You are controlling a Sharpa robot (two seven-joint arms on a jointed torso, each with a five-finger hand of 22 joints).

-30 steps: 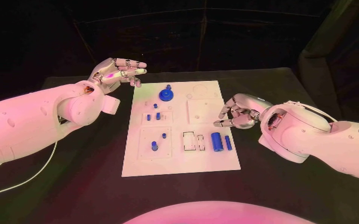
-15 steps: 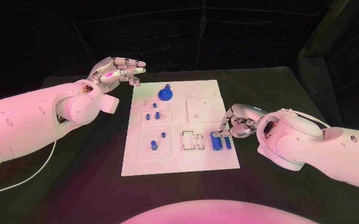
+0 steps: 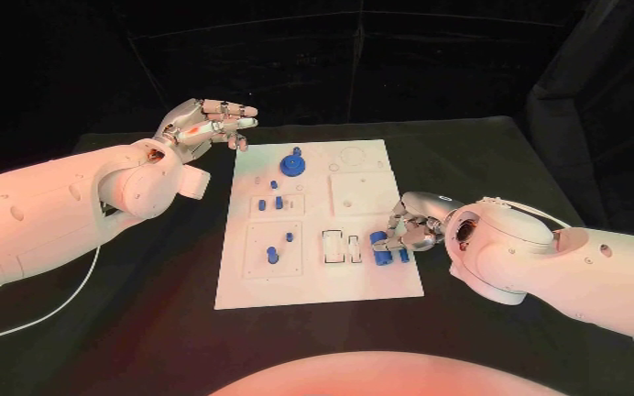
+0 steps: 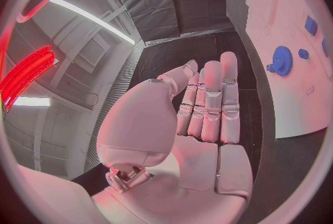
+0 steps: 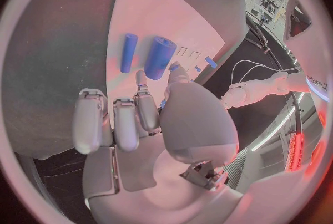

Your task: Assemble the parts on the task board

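The white task board (image 3: 356, 288) lies in the middle of the table. A blue gear with a knob (image 3: 293, 167) stands at its far end, and small blue pegs (image 3: 272, 255) stand in the left-hand blocks. A thick blue cylinder (image 5: 160, 56) and a thin one (image 5: 128, 52) lie side by side near the board's right edge. My right hand (image 3: 403, 231) hangs low over them, its thumb and a fingertip at the thick cylinder's near end, holding nothing. My left hand (image 3: 205, 126) is raised beyond the board's far left corner, fingers straight and empty.
Two empty rectangular slots (image 3: 343, 248) sit just left of the cylinders. A square white block (image 3: 356, 194) lies mid-board on the right. In the left wrist view the gear (image 4: 281, 60) and board (image 4: 305, 107) lie off to one side of my left hand (image 4: 208, 124).
My right hand has come down and nearer along the board's right edge until its fingertips reach the two cylinders. The left hand has stayed where it was.
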